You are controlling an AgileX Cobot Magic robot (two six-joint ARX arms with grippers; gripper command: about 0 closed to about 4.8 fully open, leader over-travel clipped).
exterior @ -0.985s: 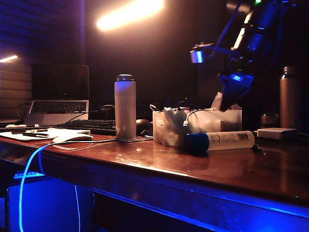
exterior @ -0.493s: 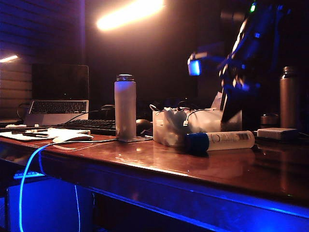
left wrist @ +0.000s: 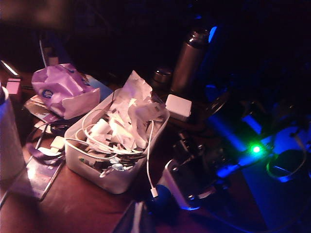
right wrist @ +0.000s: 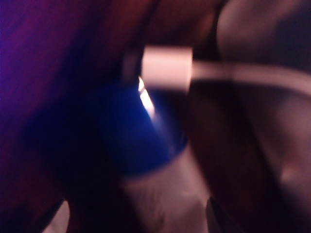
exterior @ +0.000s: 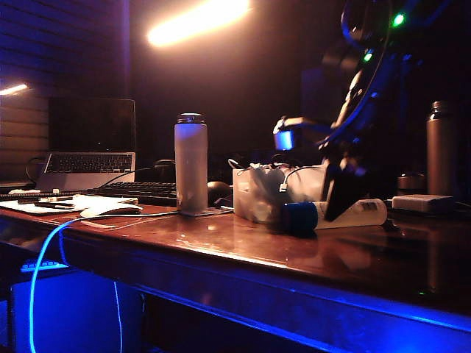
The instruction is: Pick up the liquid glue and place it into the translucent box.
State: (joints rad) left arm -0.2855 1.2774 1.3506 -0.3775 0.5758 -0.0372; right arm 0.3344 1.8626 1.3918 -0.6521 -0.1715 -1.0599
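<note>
The right gripper (exterior: pixel 340 197) is down at table level in the exterior view, its dark fingers (exterior: pixel 337 198) hanging in front of the liquid glue (exterior: pixel 335 215), about at the bottle's middle. Jaws are spread wide, nothing clamped between them; whether they touch the bottle is hard to tell in this dim light. The right wrist view is a blur, but there is the glue (right wrist: pixel 155 165) right under the camera, blue cap (right wrist: pixel 141 131) filling the middle and the whitish body running off from it, with a white cable plug (right wrist: pixel 166 68) just past the cap.

The glue lies on its side on the wooden table (exterior: pixel 243 254), cap pointing left in the exterior view, along the near side of the translucent box (exterior: pixel 254 193). That box sits just behind the bottle, very close to it, stuffed with white cables and crumpled paper; the left wrist view shows it (left wrist: pixel 92 167) heaped full, one cable trailing over the rim to the table.

The left gripper (left wrist: pixel 138 221) only shows as a dark edge at the border of its own view, hovering near the box's corner; cannot tell how its jaws stand.

Further out from the right gripper: a tall frosted bottle (exterior: pixel 190 163) past the box, a keyboard (exterior: pixel 143 193) and a laptop (exterior: pixel 90 147) beyond that. On the other side, a small white block (exterior: pixel 422 203) and a dark metal flask (exterior: pixel 440 147).
</note>
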